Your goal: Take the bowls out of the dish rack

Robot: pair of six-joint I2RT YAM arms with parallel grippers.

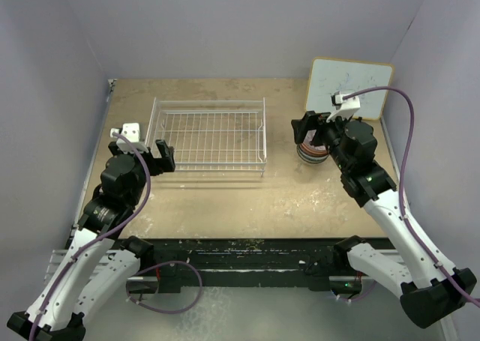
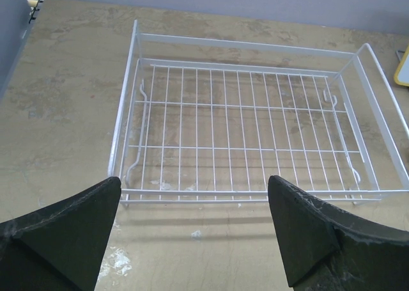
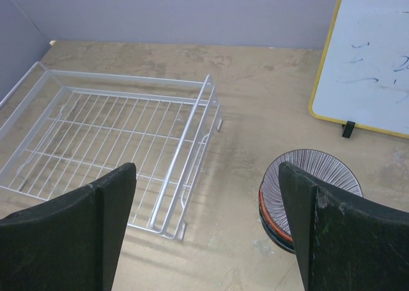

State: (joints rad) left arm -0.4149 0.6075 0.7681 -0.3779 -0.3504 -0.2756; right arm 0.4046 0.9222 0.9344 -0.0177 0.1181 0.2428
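The right tool (image 3: 204, 173) is standing with its two fingers spread wide and is gripping nothing; it is hovering well above the bowls (image 3: 319, 169), whose top rim is showing past the inner edge of one finger; that finger is not touching the rim. The left tool (image 2: 195, 182) is likewise gaping fully and holding nothing; it is hanging well above the table (image 1: 225, 195), facing the near-left corner of the dish rack (image 2: 255, 144).

The bowls are sitting nested in a single stack on the table, to the right of the dish rack and apart from it, in front of the whiteboard (image 3: 377, 67) leaning at the far right. A grey-striped bowl is lying on top, with an orange rim and a darker one showing beneath; the count is not readable. Nesting is judged to be keeping the pile compact and within the right arm's reach.

Every bowl is facing mouth up; being round, they are offering no long axis of their own, and the stack is rising straight up from the table. The dish rack is lying flat, open side up, its long axis running left to right along the far side. It is carrying no bowl in any view, so unloading is judged complete or nearly so.
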